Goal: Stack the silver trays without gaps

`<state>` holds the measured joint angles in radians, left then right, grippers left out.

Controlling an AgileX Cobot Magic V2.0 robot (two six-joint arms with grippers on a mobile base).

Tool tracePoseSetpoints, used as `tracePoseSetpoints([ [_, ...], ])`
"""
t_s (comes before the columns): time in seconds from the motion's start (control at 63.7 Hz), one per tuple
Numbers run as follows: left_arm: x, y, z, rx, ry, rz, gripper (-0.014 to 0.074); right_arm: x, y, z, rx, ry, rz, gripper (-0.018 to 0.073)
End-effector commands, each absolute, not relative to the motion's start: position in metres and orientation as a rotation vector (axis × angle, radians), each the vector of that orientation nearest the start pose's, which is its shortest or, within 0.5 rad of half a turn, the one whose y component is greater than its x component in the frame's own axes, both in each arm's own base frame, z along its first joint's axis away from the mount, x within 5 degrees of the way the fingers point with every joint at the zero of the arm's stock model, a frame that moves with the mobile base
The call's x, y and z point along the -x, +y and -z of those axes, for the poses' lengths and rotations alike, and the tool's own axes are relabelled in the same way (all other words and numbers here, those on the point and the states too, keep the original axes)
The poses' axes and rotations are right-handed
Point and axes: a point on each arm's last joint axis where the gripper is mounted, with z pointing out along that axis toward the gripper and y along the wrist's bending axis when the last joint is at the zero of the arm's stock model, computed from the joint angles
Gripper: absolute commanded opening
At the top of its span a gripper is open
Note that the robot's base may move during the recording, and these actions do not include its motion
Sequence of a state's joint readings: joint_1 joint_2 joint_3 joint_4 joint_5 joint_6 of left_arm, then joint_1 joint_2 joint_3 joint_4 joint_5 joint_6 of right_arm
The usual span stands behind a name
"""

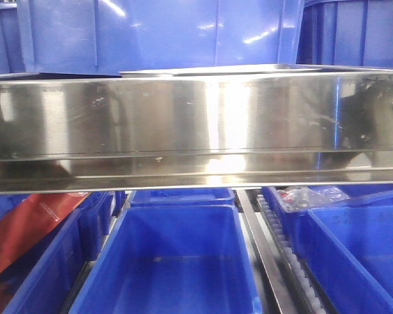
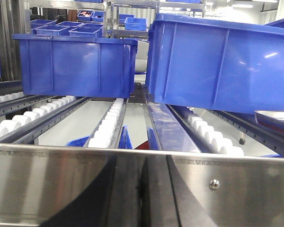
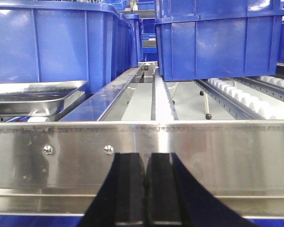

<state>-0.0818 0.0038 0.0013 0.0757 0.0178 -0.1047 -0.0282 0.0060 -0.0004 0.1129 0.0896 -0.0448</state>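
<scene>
On my left, my left gripper (image 2: pixel 143 194) is only a dark blur against the steel beam (image 2: pixel 236 189), and I cannot tell whether its jaws are apart or together. Past the beam run white roller tracks (image 2: pixel 106 127), with 2 blue bins (image 2: pixel 75 64) sitting on them.

The silver trays (image 3: pixel 35 94) lie between my 2 arms, just behind the beam and beside a bin. The left wrist view catches a corner at its right edge. The right wrist view shows what looks like 2 rims, one above the other with a slit between (the angle is too shallow to be sure they are not seated).

I judge them light, stiff and slick: polished sheet steel with nothing soft to bite. The thin flat rim is the only handle, so I would pinch it mid-side and keep the tray level, since a tilted one will likely wedge.

On my right, my right gripper (image 3: pixel 144 189) has its black fingers (image 3: pixel 128 189) pressed together on nothing.
</scene>
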Motion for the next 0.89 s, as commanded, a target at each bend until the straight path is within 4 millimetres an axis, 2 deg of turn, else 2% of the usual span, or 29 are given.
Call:
tracePoseSetpoints([
  [0.0,-0.0560,-0.0044,-0.2132,-0.031,1.484,0.092,-0.0013,-0.0565,-0.0009,-0.2073,-0.061,1.548,-0.030,-0.0079],
  [0.769,-0.0559,-0.0044,-0.2137,-0.031,1.479,0.092,-0.0013,-0.0564,-0.0012,-0.2091,-0.043,1.528,-0.008,-0.0079],
  [0.879,-0.0554,-0.0046,-0.2178,-0.033,1.433,0.096,-0.0013,-0.0561,-0.0015,-0.2139,-0.045,1.475,-0.005,-0.0079],
])
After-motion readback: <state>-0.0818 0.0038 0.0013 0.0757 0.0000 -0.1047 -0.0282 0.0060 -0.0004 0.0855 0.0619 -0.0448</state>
